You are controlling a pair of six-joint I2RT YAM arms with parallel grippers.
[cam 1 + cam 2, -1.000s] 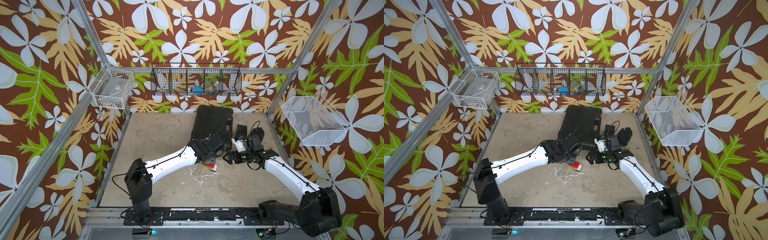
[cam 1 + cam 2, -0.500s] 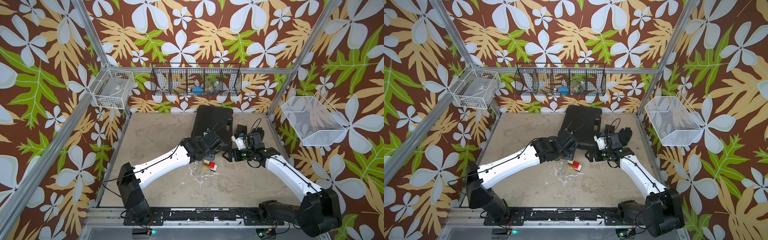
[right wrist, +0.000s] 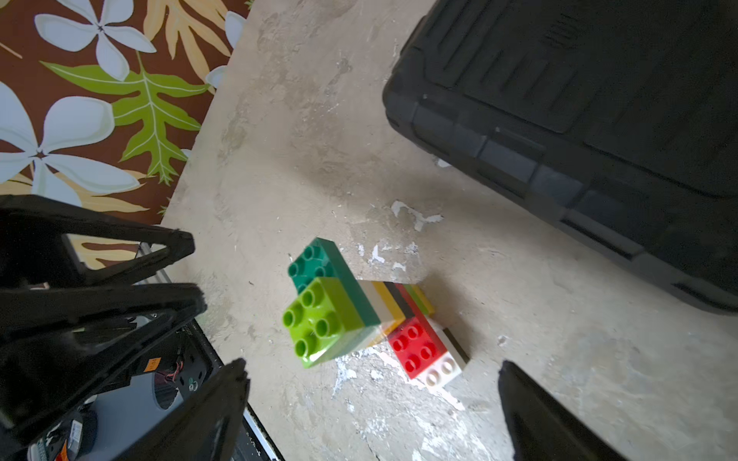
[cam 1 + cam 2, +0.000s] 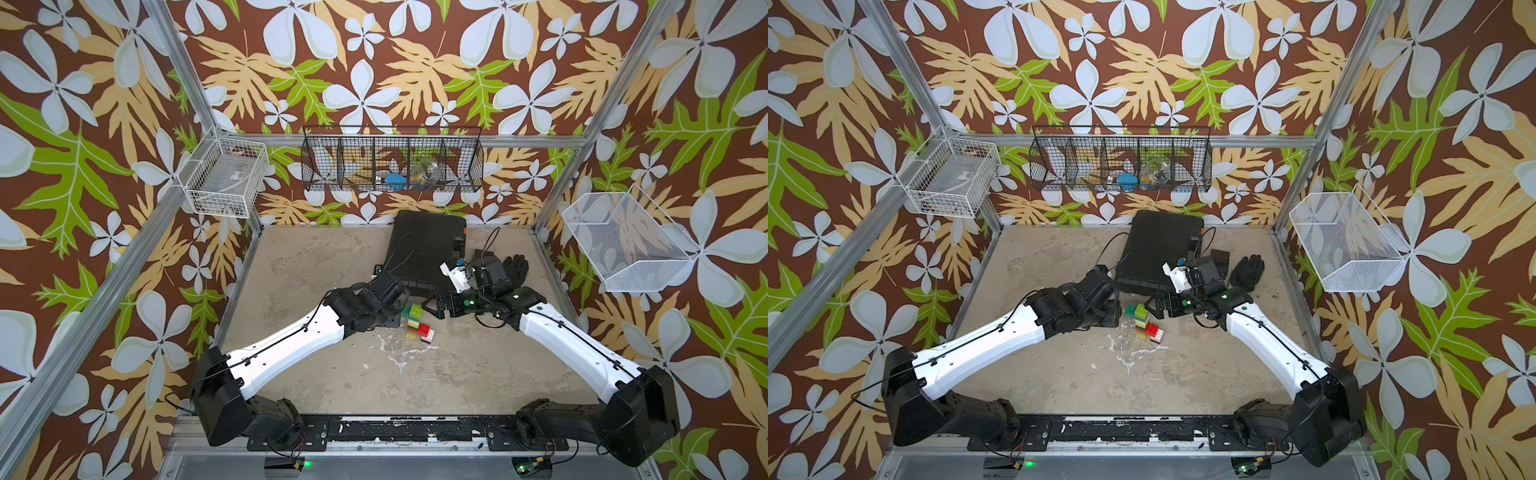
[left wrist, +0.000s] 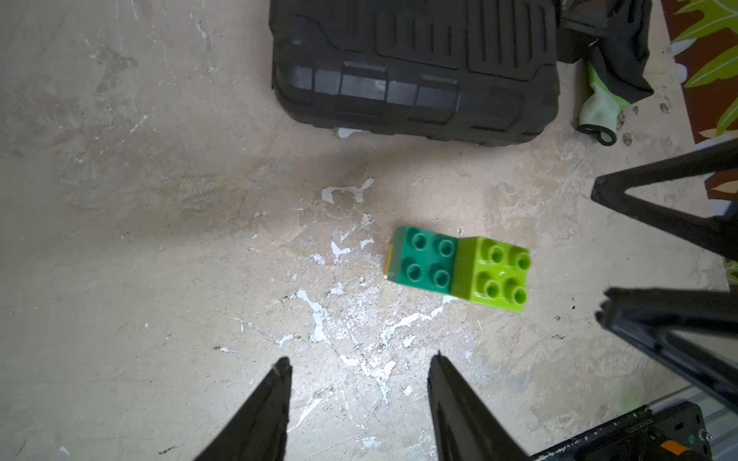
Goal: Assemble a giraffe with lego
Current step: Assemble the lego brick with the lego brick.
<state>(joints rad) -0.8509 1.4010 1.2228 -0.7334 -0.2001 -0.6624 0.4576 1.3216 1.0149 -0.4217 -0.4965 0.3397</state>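
**Giraffe: glossy studded bricks**

Giraffe is standing upright on the scuffed, paint-flecked table, between the grippers and touching neither. It has a lime and dark-green top, a striped neck and a red-and-white base. Left gripper is hanging part-open, empty. Right gripper is gaping wide, empty.

Glossy, smooth plastic giraffe; rough, scuffed matt tabletop with flaked white patches; ribbed matt black plastic case.

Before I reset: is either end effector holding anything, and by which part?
Nothing is held. The left end effector and right end effector are open, empty; the giraffe stands free.
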